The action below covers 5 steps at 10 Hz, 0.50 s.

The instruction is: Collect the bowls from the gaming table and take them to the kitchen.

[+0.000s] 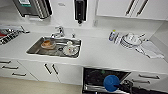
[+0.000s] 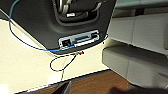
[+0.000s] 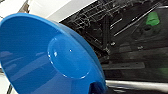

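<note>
Here, in the kitchen [image 1: 75, 67]: one blue bowl [image 1: 111, 83] gripped at its rim by the right gripper [image 1: 119, 87], tilted on edge, hollow side open to the right wrist camera. Fingers closed on the bowl's edge, a dark tip [image 3: 96, 88] showing at the rim. Just beyond the fingers, an open dishwasher [image 1: 100, 77] with dark wire racks [image 3: 105, 22] and something green [image 3: 152, 18] lying deeper inside. Above and away from the fingers, the white worktop [image 1: 100, 53], a steel sink [image 1: 55, 47] with dishes in it, and a stack of plates [image 1: 130, 40] well off to one side.

Left gripper: state of its fingers impossible to tell; a dark robot panel and loose cables [image 2: 60, 62] over pale floor in that wrist view.

Likely risks: a thin pinch on a smooth rim, so possible slipping or swinging of the bowl with any jolt. Tilted as it hangs, apt to knock the rack wires or the worktop's front lip on the way in, twisting loose from the grip and dropping.
</note>
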Tool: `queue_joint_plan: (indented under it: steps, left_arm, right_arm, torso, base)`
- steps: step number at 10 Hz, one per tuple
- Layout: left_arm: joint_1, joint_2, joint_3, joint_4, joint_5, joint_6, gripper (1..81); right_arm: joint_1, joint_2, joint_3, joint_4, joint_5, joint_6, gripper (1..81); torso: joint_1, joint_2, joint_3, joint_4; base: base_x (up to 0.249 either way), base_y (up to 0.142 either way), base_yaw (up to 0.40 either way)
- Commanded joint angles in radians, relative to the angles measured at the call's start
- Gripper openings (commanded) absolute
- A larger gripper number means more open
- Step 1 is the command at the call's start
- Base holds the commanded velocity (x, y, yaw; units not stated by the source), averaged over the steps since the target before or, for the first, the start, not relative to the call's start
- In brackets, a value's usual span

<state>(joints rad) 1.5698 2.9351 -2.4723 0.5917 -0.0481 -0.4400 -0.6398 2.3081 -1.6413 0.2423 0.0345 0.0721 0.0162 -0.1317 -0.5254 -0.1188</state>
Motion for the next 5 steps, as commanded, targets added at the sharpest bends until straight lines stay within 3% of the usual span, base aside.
queue_joint_plan:
  steps: [1,5]
  left_arm:
    - [0.042,0.047,-0.039,0.017,0.057,0.01,81.1]
    - [0.049,0.082,-0.093,0.017,0.053,0.017,81.1]
  right_arm:
    - [0.145,0.05,-0.104,0.051,-0.033,0.009,1.0]
    - [0.186,0.076,-0.133,0.057,-0.034,0.023,1.0]
  torso:
    - [0.0,0.0,0.0,0.0]
    - [0.0,0.0,0.0,0.0]
  base:
    - [0.0,0.0,0.0]
    - [0.0,0.0,0.0]
